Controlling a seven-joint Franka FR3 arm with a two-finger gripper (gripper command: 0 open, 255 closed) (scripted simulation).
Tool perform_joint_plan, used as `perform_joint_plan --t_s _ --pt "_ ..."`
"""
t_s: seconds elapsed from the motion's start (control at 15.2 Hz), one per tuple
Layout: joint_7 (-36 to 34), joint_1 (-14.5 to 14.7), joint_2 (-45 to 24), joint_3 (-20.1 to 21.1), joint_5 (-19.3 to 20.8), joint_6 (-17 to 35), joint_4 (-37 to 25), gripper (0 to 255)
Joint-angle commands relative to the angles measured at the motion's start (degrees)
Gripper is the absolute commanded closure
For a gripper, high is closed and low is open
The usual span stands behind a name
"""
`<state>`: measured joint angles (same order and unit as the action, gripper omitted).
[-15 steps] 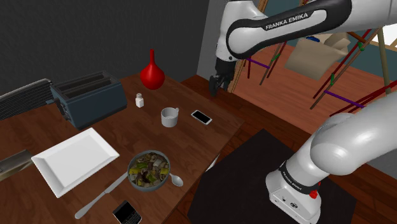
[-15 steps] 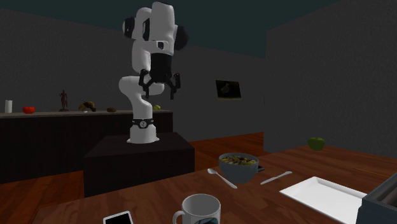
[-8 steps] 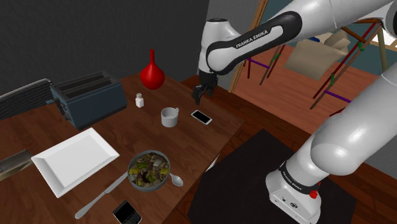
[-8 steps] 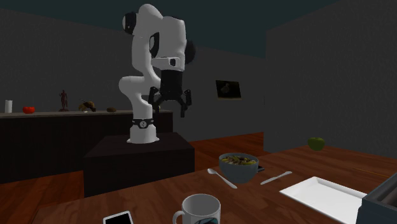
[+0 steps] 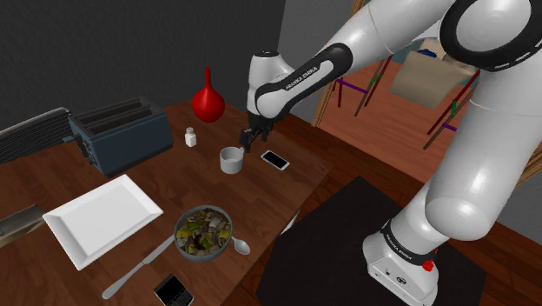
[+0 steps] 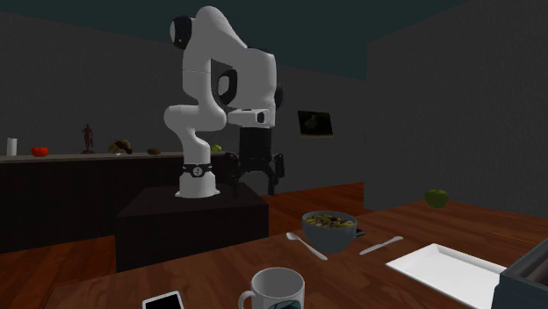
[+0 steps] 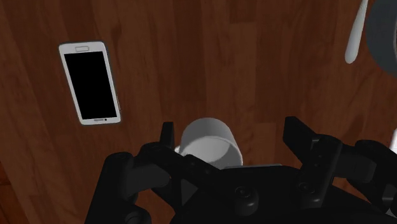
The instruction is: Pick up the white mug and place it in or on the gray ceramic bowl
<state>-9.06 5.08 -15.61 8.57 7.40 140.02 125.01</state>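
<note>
The white mug point(image 5: 231, 160) stands upright on the brown wooden table point(image 5: 52, 187), next to a white phone point(image 5: 275, 160). My gripper point(image 5: 252, 136) hangs open just above it and a little toward the phone, touching nothing. In the wrist view the mug point(image 7: 208, 141) lies below the gripper point(image 7: 233, 137), close to one finger point(image 7: 167, 135) and apart from the other. The grey bowl point(image 5: 204, 233), full of mixed food, sits nearer the table's front edge. In the second exterior view the mug point(image 6: 277, 288) is in front, the bowl point(image 6: 328, 226) behind it, the gripper point(image 6: 253, 180) above.
A red vase point(image 5: 208, 103), a small shaker point(image 5: 189, 136) and a dark toaster point(image 5: 122, 132) stand behind the mug. A white rectangular plate point(image 5: 100, 217), a knife point(image 5: 139, 266), a spoon point(image 5: 241, 246) and a black phone point(image 5: 173, 289) surround the bowl. The table edge runs beside the white phone.
The arm has swung down and toward the shoulder view's left, bringing the open gripper from beyond the table's corner to just above the mug. Nothing on the table moved.
</note>
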Motion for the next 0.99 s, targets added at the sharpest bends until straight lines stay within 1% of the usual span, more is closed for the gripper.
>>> perform_joint_plan --t_s 0.0,0.4,0.79,0.92 --pt "-1.14 0.79 -4.19 -0.23 1.23 1.4 -3.09 0" --pt "-3.42 3.49 -17.39 -1.47 4.01 3.87 -14.79 0" --pt "-4.24 6.12 -30.99 -2.53 5.34 3.61 -29.74 0" --pt "-4.27 6.2 -31.82 -2.64 5.41 3.95 -30.24 0"
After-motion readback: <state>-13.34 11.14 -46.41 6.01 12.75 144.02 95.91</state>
